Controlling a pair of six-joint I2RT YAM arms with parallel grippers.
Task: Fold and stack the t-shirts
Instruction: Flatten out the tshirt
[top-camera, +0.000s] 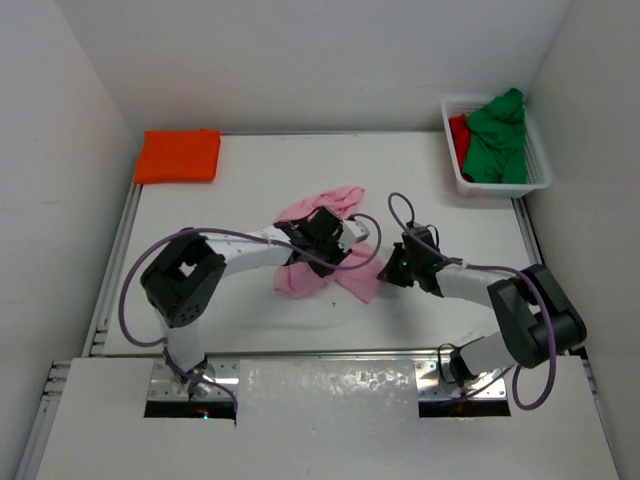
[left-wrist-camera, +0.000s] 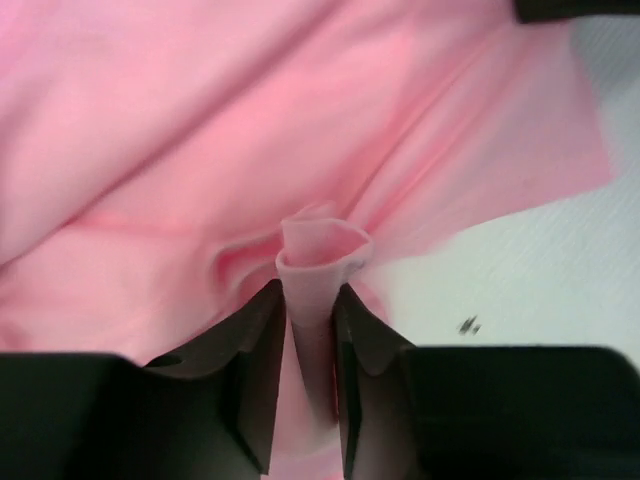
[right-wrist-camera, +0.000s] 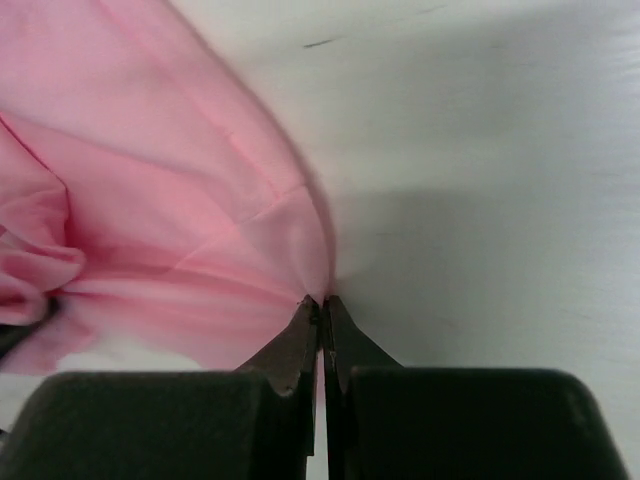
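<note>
The light pink t-shirt (top-camera: 322, 212) lies crumpled in the middle of the table. My left gripper (top-camera: 352, 236) is shut on a bunched fold of the pink t-shirt (left-wrist-camera: 318, 262) over its middle. My right gripper (top-camera: 386, 272) is shut on the pink t-shirt's right edge (right-wrist-camera: 300, 262), low over the table. The orange t-shirt (top-camera: 178, 156) lies folded at the far left corner. The green t-shirt (top-camera: 498, 138) and the red t-shirt (top-camera: 459, 131) sit crumpled in the basket.
A white mesh basket (top-camera: 539, 180) stands at the far right corner. White walls close the table on three sides. The table (top-camera: 230, 310) is white, with metal rails along its left and right edges.
</note>
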